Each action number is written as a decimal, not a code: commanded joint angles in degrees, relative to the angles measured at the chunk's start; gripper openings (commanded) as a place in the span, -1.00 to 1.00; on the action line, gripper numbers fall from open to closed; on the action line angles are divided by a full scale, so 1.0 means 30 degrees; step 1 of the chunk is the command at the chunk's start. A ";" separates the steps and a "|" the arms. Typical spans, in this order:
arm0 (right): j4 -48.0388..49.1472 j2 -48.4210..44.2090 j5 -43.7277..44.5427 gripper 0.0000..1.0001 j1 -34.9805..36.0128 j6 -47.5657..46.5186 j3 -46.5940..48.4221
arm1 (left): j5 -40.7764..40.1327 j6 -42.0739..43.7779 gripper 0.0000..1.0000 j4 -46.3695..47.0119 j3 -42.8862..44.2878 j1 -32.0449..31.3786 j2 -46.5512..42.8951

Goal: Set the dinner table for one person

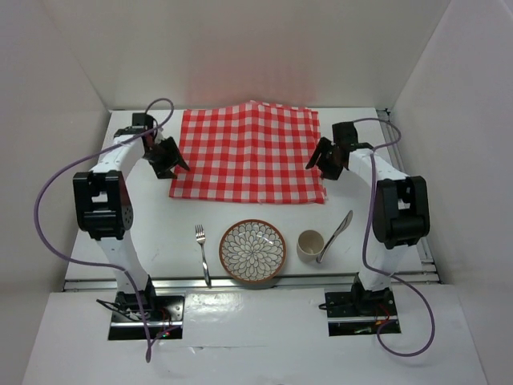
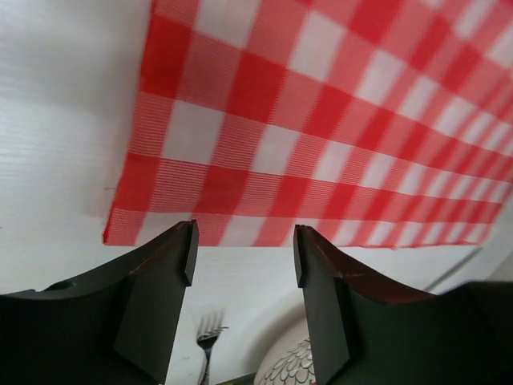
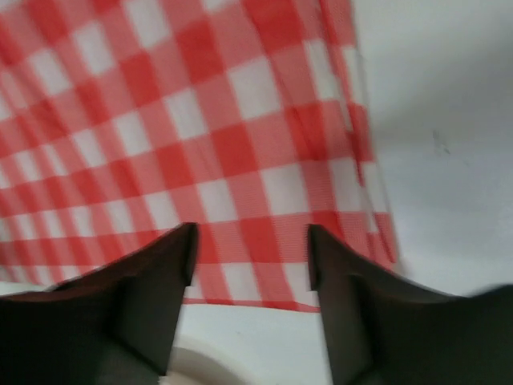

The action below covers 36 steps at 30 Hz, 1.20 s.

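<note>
Left fingers point(image 2: 160, 273) and right fingers point(image 3: 144, 289) gape wide, seemingly empty through blur, over the red-and-white checked cloth point(image 1: 248, 152).
Cloth laid at 12 o'clock on the flat white surface point(image 1: 160, 233); next likely the patterned round plate point(image 1: 252, 251), 6 o'clock.

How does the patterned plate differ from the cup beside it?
The plate is wide and shallow; the cup is narrower and deeper. The plate has a white petal pattern and a brown rim; the cup is plain cream. A knife lies against the cup, while the fork lies apart from the plate. Both stand on the bare dinner table, not on the checked cloth.
</note>
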 commanded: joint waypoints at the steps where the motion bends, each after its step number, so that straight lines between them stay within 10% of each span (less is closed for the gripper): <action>1: -0.2347 -0.0088 0.1414 0.50 -0.0051 -0.0072 -0.0180 | -0.2100 0.0102 0.39 -0.1216 0.0460 0.0071 0.0555; 8: -0.2383 -0.2516 0.2007 0.79 -0.0051 0.2155 -0.3165 | -0.3479 -0.1449 0.92 -0.1101 -0.2465 0.0657 -0.1375; 22: 0.4034 -0.3020 -0.5201 0.74 -0.2190 0.7048 -0.8561 | -0.0139 -0.3794 0.89 0.1741 -0.4579 0.1067 0.0905; 26: 0.5321 -0.2258 -0.5089 0.58 -0.2190 0.7782 -0.8737 | 0.0357 -0.4496 0.48 0.2620 -0.4579 0.0892 0.1402; 29: 0.5326 -0.1819 -0.4151 0.08 -0.2190 0.7987 -0.8505 | 0.0359 -0.4673 -0.24 0.2944 -0.4755 0.0892 0.1610; 30: 0.5326 -0.1584 -0.3945 -0.24 -0.1987 0.7987 -0.8271 | 0.0359 -0.4673 -0.89 0.2944 -0.4465 0.0892 0.1813; 33: 0.4918 -0.1377 -0.3562 -1.00 -0.1635 0.7987 -0.6925 | 0.0533 -0.4675 -1.00 0.2536 -0.3148 0.0892 0.2020; 36: 0.4156 -0.1172 -0.2803 -1.00 -0.1633 0.7345 -0.4496 | 0.1119 -0.4294 -1.00 0.1717 -0.0661 0.0892 0.2020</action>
